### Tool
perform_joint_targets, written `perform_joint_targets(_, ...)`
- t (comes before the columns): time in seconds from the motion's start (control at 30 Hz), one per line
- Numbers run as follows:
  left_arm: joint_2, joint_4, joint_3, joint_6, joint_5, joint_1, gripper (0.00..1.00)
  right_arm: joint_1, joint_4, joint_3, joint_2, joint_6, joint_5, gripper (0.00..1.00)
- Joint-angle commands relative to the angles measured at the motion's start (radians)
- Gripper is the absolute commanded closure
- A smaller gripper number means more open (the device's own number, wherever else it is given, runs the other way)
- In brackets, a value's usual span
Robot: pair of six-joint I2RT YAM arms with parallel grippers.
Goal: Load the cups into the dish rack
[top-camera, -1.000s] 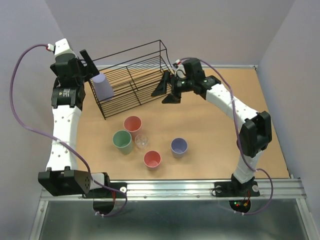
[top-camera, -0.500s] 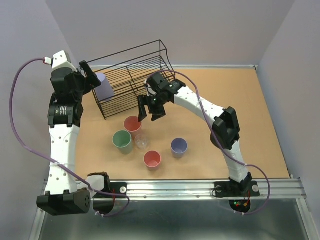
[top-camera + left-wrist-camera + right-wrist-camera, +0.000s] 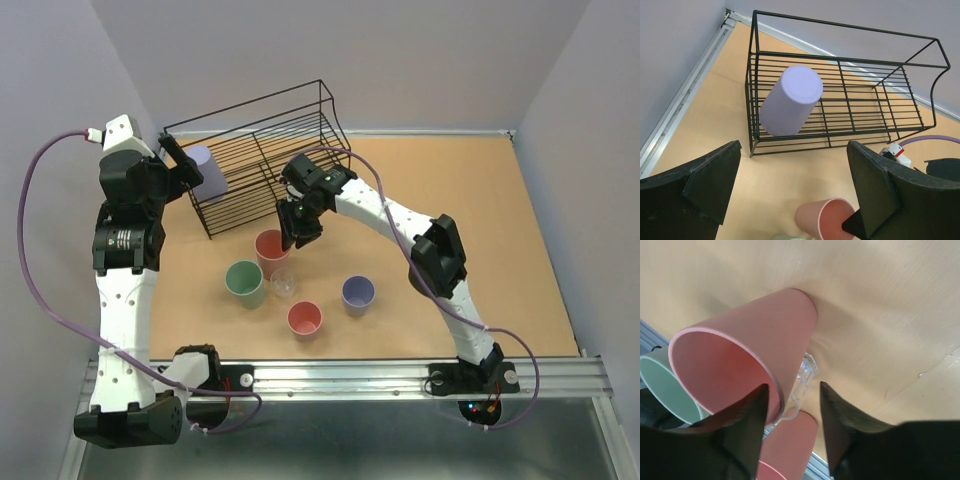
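While one lavender cup (image 3: 788,100) is already lying tilted in the left end of the dish rack (image 3: 262,150), the salmon-pink cup (image 3: 755,345) nearest it is standing upright on the table (image 3: 450,220), just beside the clear cup (image 3: 802,375). The right gripper (image 3: 793,390) is hanging over it, arm arching leftward, jaws parted astride the rim wall; pinching and lifting seems next. The left gripper (image 3: 793,165) is hovering wide open, empty.
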Motion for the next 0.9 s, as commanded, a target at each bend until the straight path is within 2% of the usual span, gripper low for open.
perform_joint_targets(0.0,-0.022,0.019,-0.012,-0.003,0.01,0.001,0.02,0.009,-0.004,0.067,0.014,-0.021,0.063,0.55)
perform_joint_targets(0.1,-0.026,0.021,-0.015,-0.003,0.008,-0.001,0.02,0.009,-0.004,0.053,0.017,-0.031,0.072,0.69)
perform_joint_targets(0.27,-0.023,0.027,-0.013,-0.014,0.011,-0.001,0.02,0.009,-0.004,0.032,0.009,-0.047,0.081,0.99)
perform_joint_targets(0.47,-0.011,0.036,0.019,-0.02,0.026,0.001,0.02,-0.018,-0.02,0.044,-0.043,-0.048,0.25,1.0)
perform_joint_targets(0.57,-0.006,0.049,0.033,-0.029,0.048,-0.001,0.02,-0.104,-0.02,0.023,-0.107,-0.012,0.247,1.0)
perform_joint_targets(0.73,0.014,0.069,0.082,-0.06,0.164,-0.001,0.02,-0.25,0.046,0.006,-0.23,0.031,0.077,1.0)
perform_joint_targets(0.87,0.046,0.105,0.147,-0.117,0.281,-0.005,0.02,-0.333,0.114,-0.003,-0.33,0.152,-0.131,1.0)
